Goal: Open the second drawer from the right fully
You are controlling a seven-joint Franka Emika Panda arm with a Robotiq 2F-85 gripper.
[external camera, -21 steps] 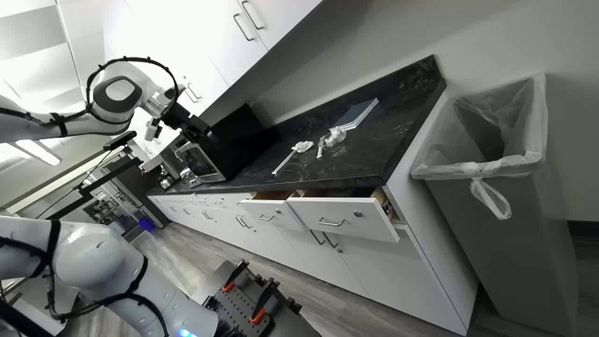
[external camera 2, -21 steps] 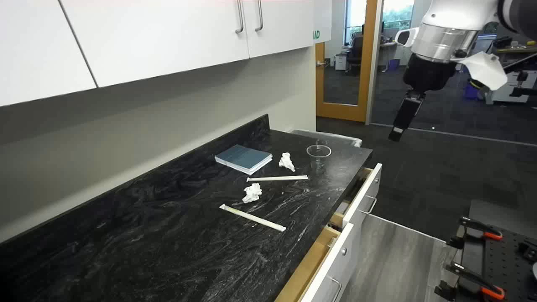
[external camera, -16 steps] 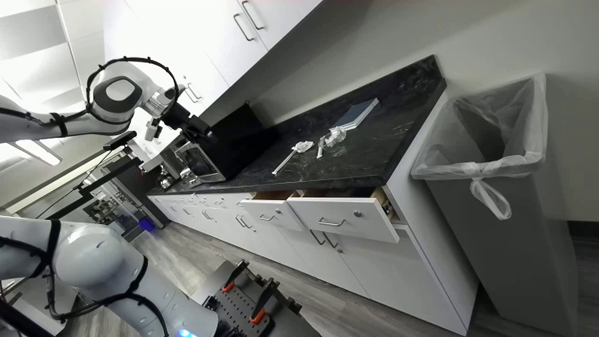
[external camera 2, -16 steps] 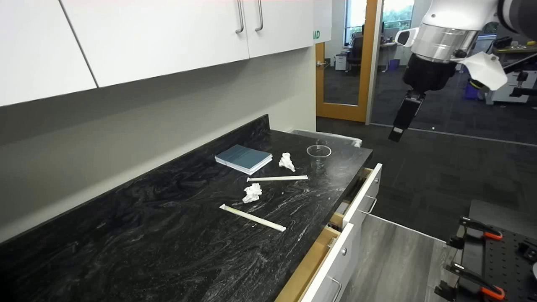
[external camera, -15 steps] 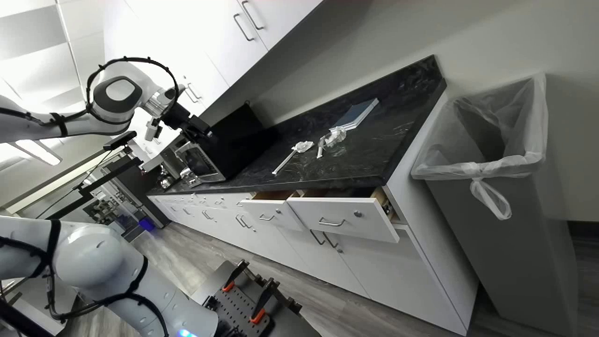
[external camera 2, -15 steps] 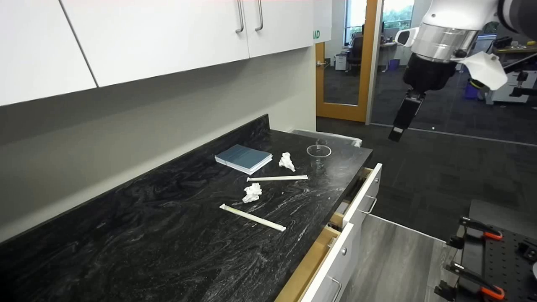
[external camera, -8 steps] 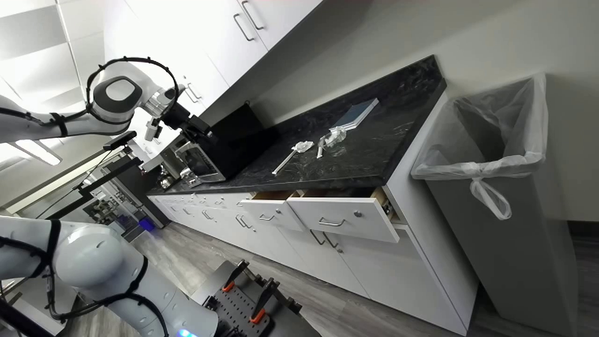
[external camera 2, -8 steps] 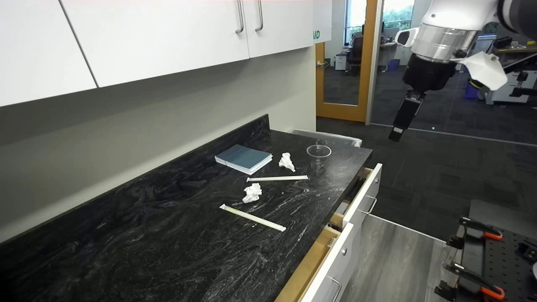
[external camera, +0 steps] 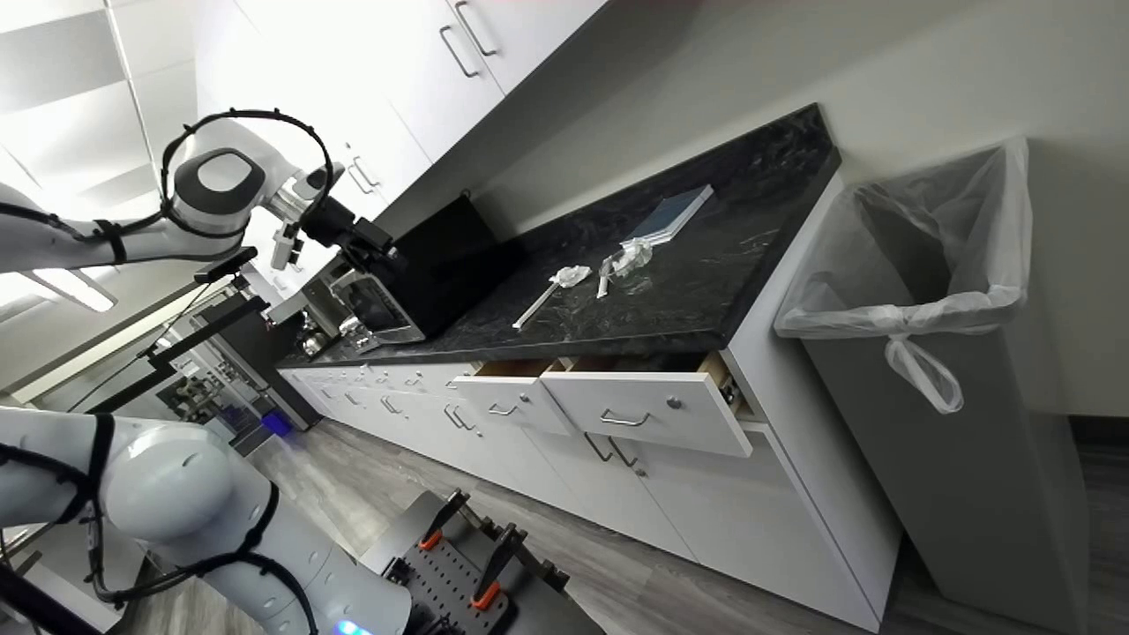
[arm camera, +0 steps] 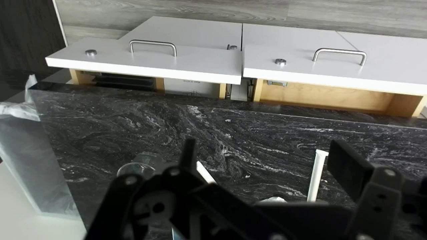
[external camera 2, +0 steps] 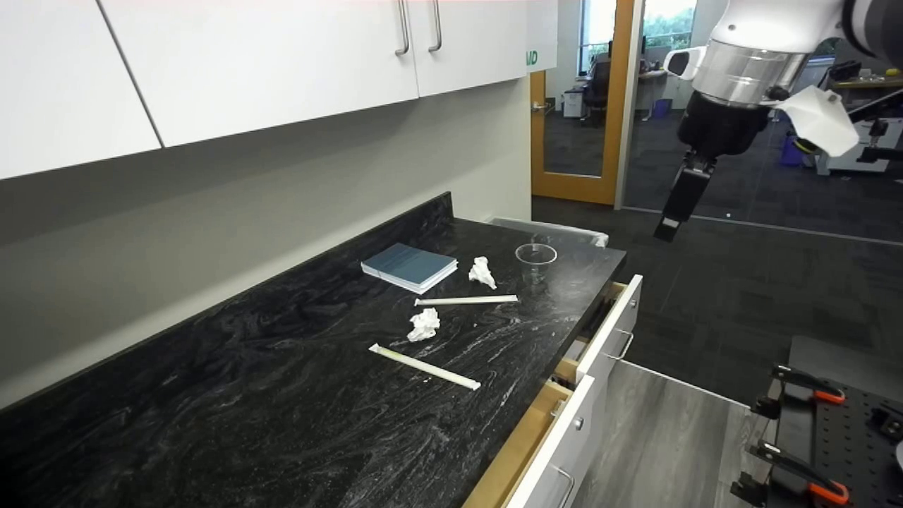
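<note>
Claw [arm camera: 267, 160] hangs well apart from the dark surface [external camera 2: 282, 423], its fingers [arm camera: 347, 166] spread wide in the wrist view. Second drawer from the right [arm camera: 337, 71] stands out past the surface's front edge, tan wooden box [arm camera: 320, 95] and silver handle [arm camera: 340, 51] visible; cannot tell whether that is full travel. Just beside it, the rightmost drawer [external camera: 648, 404] also stands out. Surface carries a blue book [external camera 2: 409, 267], clear cup [external camera 2: 536, 264], two crumpled white wads [external camera 2: 424, 324], two thin white sticks [external camera 2: 425, 366]. Lined grey bin [external camera: 953, 450] stands by the surface's end.
</note>
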